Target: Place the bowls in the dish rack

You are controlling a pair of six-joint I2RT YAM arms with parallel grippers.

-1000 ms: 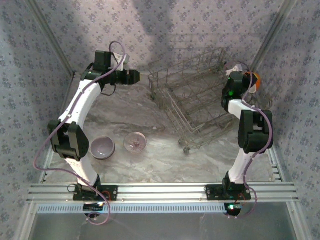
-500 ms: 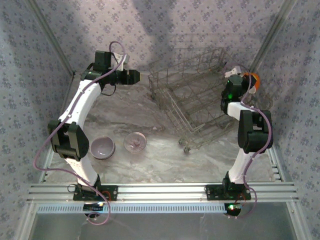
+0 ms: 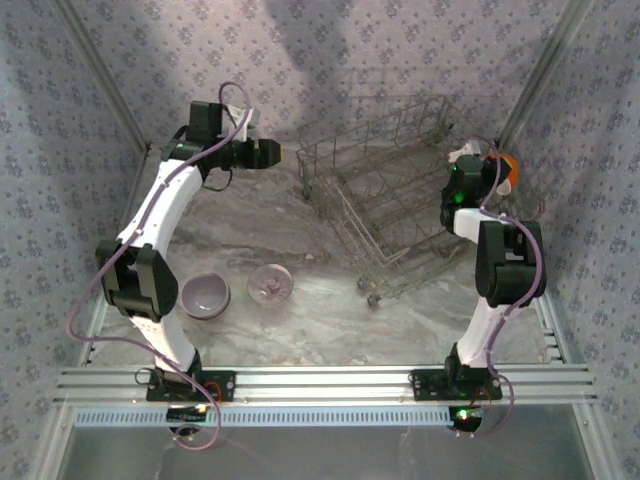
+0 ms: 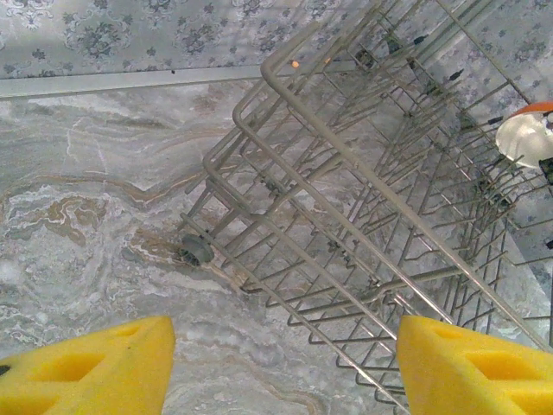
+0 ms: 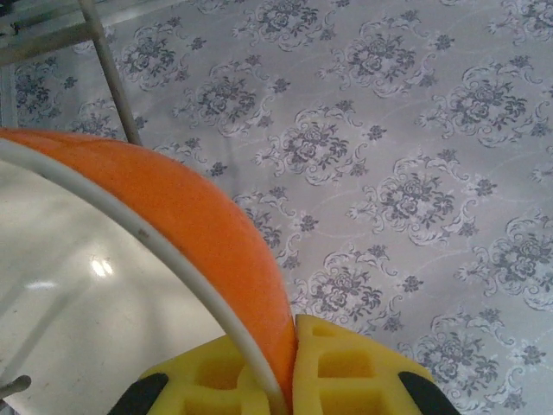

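Here, rim of orange bowl (image 5: 199, 233) between pads (image 5: 354, 376) of right pincer (image 5: 288, 367).

Open marble tabletop (image 3: 260, 215) lies between your left gripper (image 3: 274, 153) and the dish rack (image 3: 385, 200); pass there. The rack's wire side and upright tines block entry from the left; its top is open. At far right, the right gripper (image 5: 285, 385) and its orange bowl (image 5: 199, 225) occupy the narrow gap between rack and patterned wall (image 3: 590, 200). At near left, route around the lavender bowl (image 3: 205, 296) and pink bowl (image 3: 270, 284).
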